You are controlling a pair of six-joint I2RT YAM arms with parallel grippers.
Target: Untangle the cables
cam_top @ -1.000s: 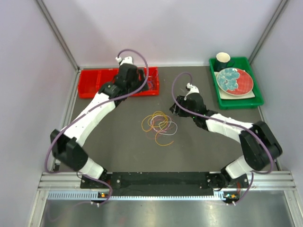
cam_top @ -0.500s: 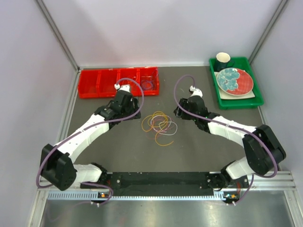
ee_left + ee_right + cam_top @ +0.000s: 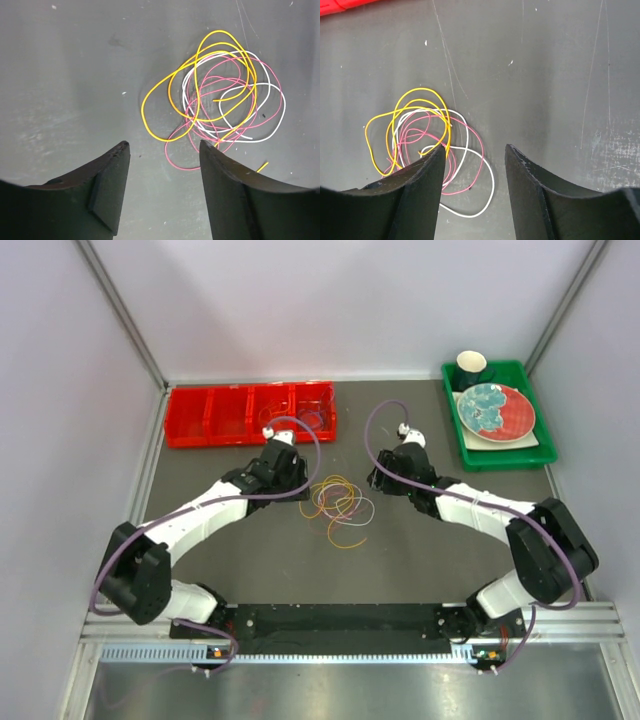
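From above, we see the tangle of thin yellow, orange, pink and white wire cables (image 3: 337, 502) lying on the dark grey worktop (image 3: 250, 540). The left jaws are just beside its left edge and the right jaws near its upper right, and only this view takes in the whole red compartmented tray (image 3: 185, 418) and the green tray (image 3: 505, 457). Only the wrist views show us that both pairs of jaws stand apart and empty, and the right one hides part of the tangle behind a finger.
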